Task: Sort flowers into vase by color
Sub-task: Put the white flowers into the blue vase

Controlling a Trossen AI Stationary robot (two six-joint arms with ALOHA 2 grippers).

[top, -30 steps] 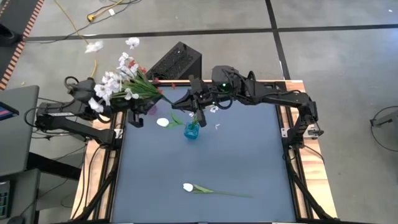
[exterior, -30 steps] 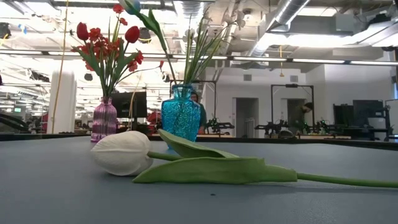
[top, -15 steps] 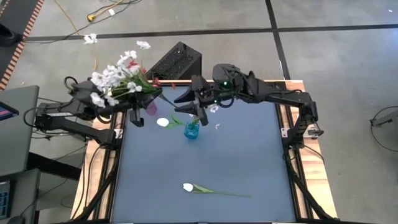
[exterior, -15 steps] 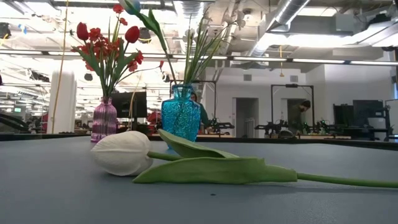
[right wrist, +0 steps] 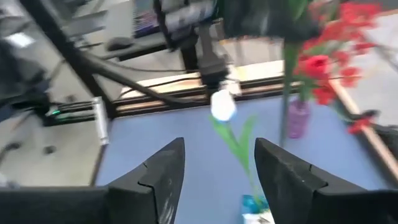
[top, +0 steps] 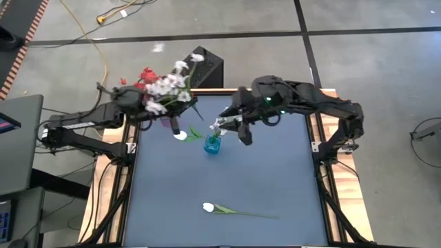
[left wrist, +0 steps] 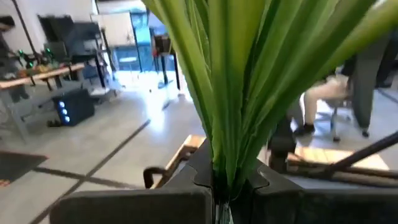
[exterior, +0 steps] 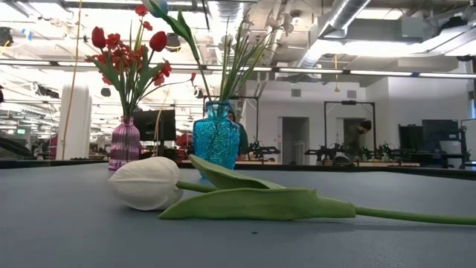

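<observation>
My left gripper is shut on a bunch of white blossom sprays with green leaves, held above the table's far left beside the pink vase. That vase holds red flowers. The blue vase holds green stems and a white tulip that leans out toward the left. My right gripper hangs open just right of the blue vase, nothing between its fingers. Another white tulip lies on its side near the table's front. My left gripper pinches the bunch by the lower end of its gathered green stems and leaves between its two fingers. The fingers come in level from the table's left. The bunch rises from the fingers and fans out, clear of the table, its blossoms leaning far-left.
A black box stands just beyond the table's far edge. Wooden rails frame the blue tabletop, whose middle is bare. A seated person shows in the room beyond.
My left gripper has swung toward the table's right with the white bunch, from left of the pink vase to over it, and the red flowers now show. My right gripper has drawn back from the bunch toward the right edge.
</observation>
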